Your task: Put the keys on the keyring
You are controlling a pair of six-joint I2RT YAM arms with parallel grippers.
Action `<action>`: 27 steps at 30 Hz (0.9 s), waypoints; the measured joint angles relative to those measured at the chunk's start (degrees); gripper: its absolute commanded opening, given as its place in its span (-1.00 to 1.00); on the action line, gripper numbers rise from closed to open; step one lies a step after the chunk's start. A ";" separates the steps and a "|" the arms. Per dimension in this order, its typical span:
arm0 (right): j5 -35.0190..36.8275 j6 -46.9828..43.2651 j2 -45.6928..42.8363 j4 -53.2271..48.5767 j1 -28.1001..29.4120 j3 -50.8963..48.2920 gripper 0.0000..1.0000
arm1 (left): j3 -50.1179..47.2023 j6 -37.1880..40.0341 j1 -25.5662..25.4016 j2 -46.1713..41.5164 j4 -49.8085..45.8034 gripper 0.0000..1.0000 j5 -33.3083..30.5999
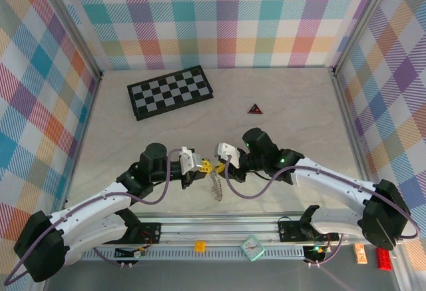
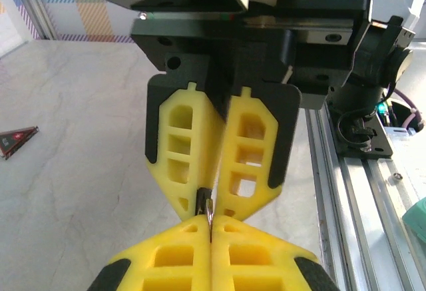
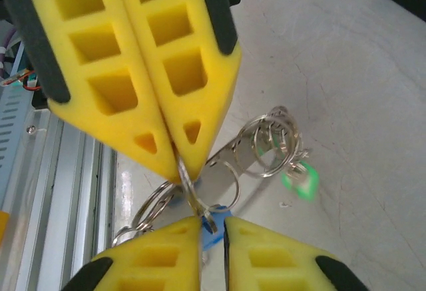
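my left claw point(image 2: 210, 224) is shut tight, pinching a thin bit of the keyring's point(image 1: 215, 188) wire between its yellow pads. my right claw point(image 3: 213, 228) meets it tip to tip, closed down to a narrow slit with what looks like the blue key's point(image 3: 213, 240) head beyond it. all of this hangs above the tabletop point(image 1: 299, 118), well apart from the checkerboard point(image 1: 171, 91), on the side of it nearer my bases and a little to its right. the chain dangles slack beneath the claws, and the green key point(image 3: 299, 181) shows blurred out along it, near the pale marbled surface.

i judge the keyring light, limp and slippery: thin silvery links and small round loops that will twist and slide rather than hold a pose. the keys are tiny, with smooth plastic heads. each is best gripped by the edge of its head, so the hole stays open for the wire. my pads are blocky, with open cells, and broad next to such fine wire, so a slip seems likely.
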 measured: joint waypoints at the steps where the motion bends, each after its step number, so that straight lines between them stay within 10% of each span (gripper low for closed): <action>1: 0.22 0.09 -0.76 0.26 0.00 -0.66 -0.49 | -0.02 -0.13 0.00 0.00 0.33 -1.00 0.07; 27: -0.09 1.38 -11.23 4.61 -1.84 -7.85 -0.30 | -1.31 -3.78 0.00 0.02 6.34 -1.00 1.97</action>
